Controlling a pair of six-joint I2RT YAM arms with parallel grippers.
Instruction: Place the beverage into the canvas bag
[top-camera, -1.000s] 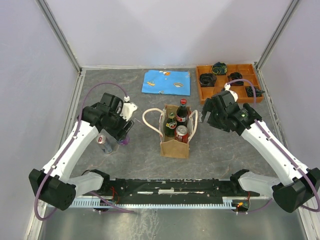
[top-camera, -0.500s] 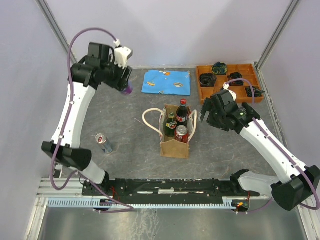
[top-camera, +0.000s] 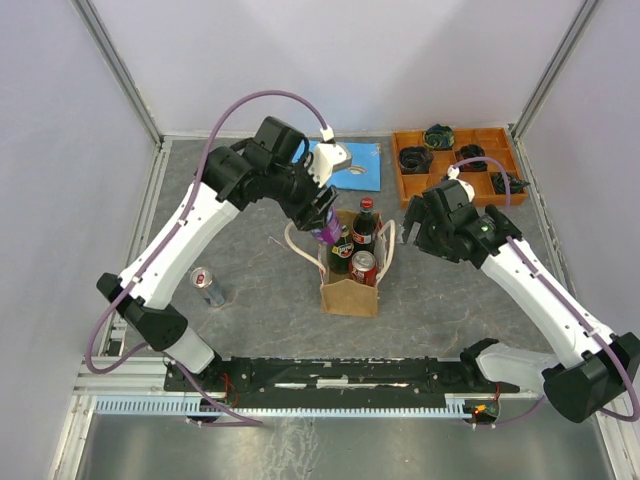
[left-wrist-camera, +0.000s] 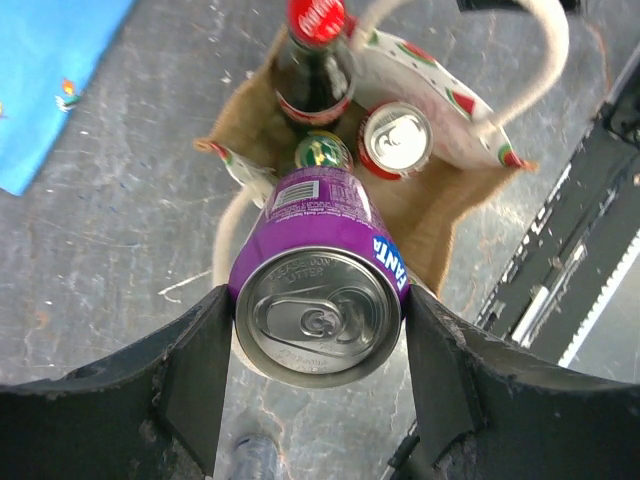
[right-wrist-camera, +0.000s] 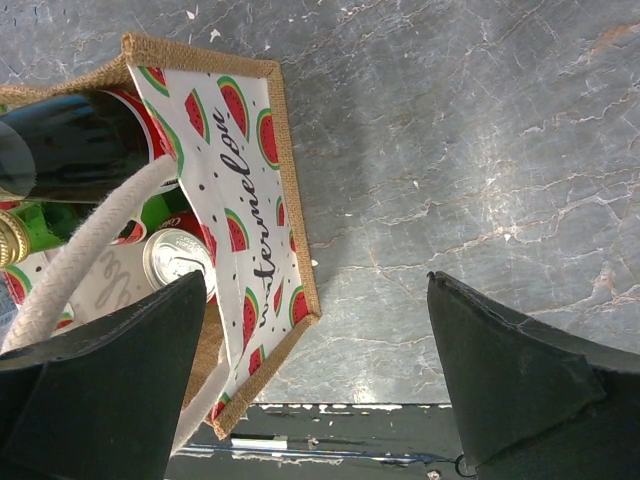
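Can (left-wrist-camera: 318, 290), purple, is gripped by the left jaws and held over the left edge of the bag (top-camera: 350, 292). Right jaws are spread wide, empty, just beside the bag.

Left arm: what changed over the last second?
The left claw, shut on the purple can, rose from low at the left of the table, swung up toward the far left, then came across to hang over the bag's left rim. Unchanged: the right claw open beside the bag, the bottles inside it, the silver can on the table.
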